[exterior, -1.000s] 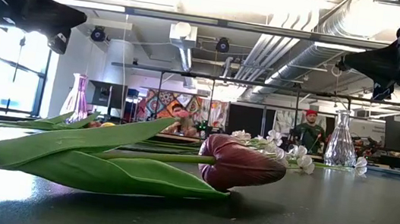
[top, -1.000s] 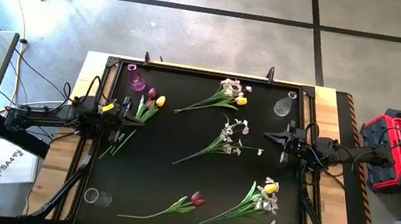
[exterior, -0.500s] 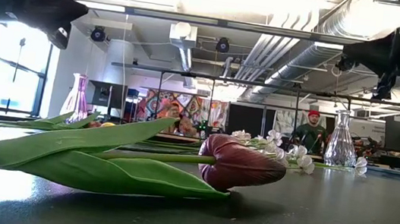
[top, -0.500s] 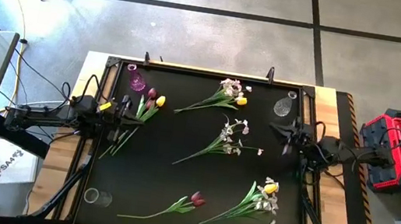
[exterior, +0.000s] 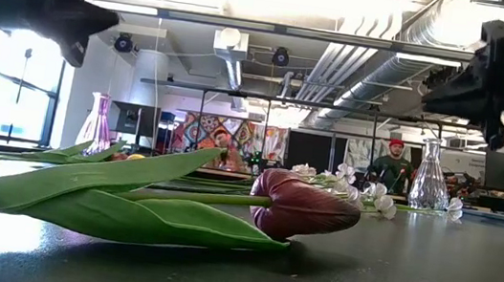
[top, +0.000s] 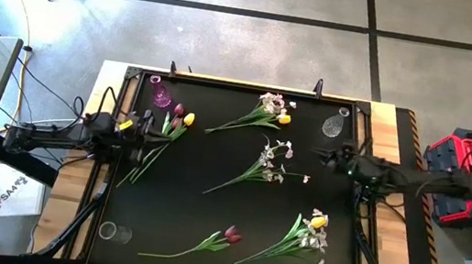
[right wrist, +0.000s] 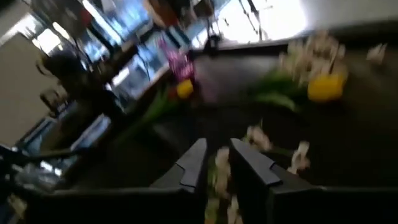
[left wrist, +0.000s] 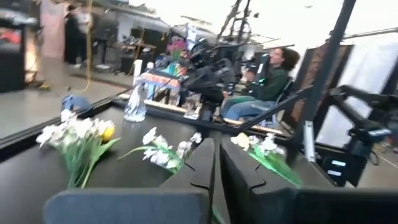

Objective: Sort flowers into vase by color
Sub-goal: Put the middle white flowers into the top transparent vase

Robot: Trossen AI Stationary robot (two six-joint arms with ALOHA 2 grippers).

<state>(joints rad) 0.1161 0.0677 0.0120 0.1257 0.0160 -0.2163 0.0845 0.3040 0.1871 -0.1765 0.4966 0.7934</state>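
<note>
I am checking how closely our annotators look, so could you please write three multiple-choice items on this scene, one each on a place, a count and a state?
1. Where does the pink vase stand?
A) in the table's corner by the left arm
B) at the table's middle
C) on the floor

2. How many yellow tulips show from above?
A) one
B) three
C) six

3. How is the lone dark red tulip?
A) standing in a vase
B) held in jaws
C) lying flat on the table

Answers: 1 A, it stands in the corner near the left arm; 2 B, one lies in each of three bunches; 3 C, the low view shows it lying flat.
</note>
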